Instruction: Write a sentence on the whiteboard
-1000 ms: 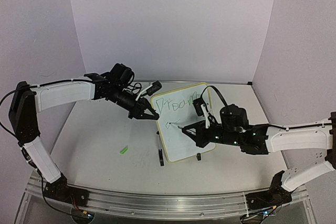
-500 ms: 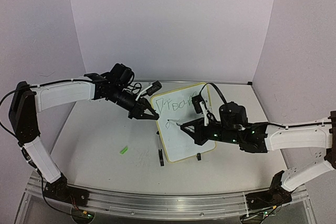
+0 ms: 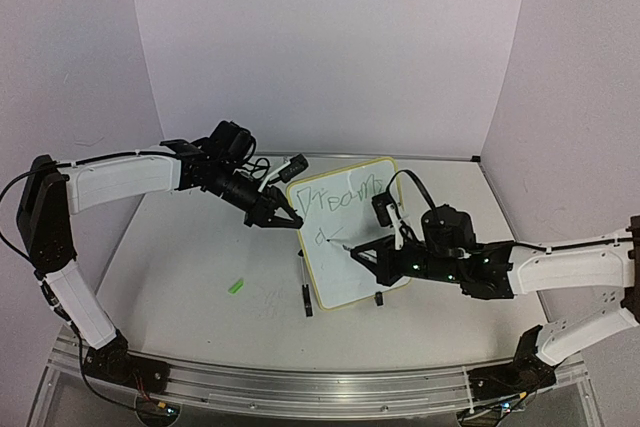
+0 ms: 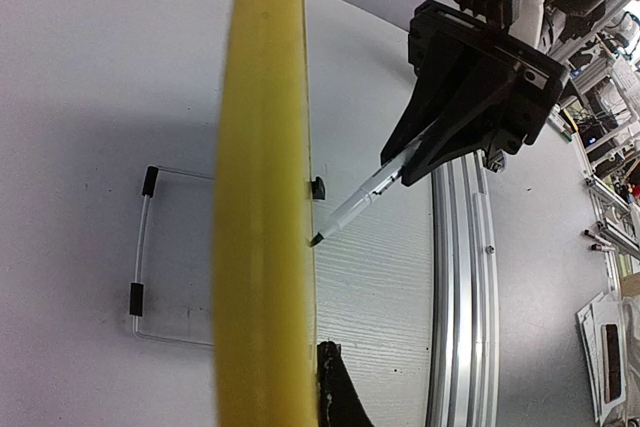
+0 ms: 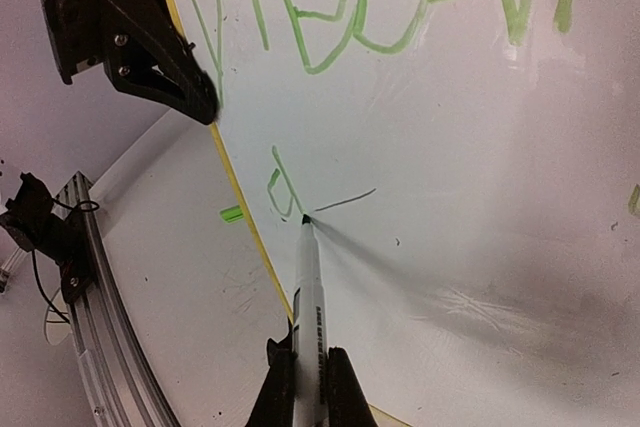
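The whiteboard (image 3: 352, 269) with its yellow frame stands tilted at mid-table. My left gripper (image 3: 287, 217) is shut on its left edge; in the left wrist view the frame (image 4: 265, 187) fills the middle, with one black finger (image 4: 338, 387) beside it. The sentence (image 3: 340, 195) is one green scrawled word on top and a small "d" (image 5: 281, 191) below it. My right gripper (image 5: 308, 372) is shut on a white marker (image 5: 309, 292), its tip touching the board just right of the "d". The marker also shows in the left wrist view (image 4: 365, 197).
A green marker cap (image 3: 236, 286) lies on the table left of the board. Two black clip feet (image 3: 306, 303) sit under the board's near edge. An aluminium rail (image 3: 300, 383) runs along the near table edge. White walls close in the back and sides.
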{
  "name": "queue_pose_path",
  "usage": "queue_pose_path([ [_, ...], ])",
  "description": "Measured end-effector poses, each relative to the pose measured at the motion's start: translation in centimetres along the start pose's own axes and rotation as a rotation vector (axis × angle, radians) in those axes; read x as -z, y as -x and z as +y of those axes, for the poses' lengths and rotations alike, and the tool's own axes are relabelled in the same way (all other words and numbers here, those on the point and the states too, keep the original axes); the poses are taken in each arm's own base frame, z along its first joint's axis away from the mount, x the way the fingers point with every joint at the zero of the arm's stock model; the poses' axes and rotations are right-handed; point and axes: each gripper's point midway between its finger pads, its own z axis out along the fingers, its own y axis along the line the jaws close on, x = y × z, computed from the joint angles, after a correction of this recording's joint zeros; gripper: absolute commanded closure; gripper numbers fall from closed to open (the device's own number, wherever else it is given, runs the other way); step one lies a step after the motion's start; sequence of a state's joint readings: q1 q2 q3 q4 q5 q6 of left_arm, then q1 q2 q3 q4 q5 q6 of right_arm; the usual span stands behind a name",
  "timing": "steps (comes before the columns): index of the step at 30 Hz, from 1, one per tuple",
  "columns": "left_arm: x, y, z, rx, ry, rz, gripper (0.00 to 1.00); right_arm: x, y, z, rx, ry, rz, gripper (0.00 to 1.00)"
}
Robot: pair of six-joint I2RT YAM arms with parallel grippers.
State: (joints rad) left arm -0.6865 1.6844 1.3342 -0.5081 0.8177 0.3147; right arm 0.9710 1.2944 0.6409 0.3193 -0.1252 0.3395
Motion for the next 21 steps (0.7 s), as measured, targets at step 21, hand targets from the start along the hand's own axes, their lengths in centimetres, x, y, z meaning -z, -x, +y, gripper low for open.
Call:
queue_pose_path([
  [21,0.0,-0.1,0.0,0.002,-0.001,0.002,1.00,0.4,2.3,0.8,0.025,0.009,-0.042,1.00],
])
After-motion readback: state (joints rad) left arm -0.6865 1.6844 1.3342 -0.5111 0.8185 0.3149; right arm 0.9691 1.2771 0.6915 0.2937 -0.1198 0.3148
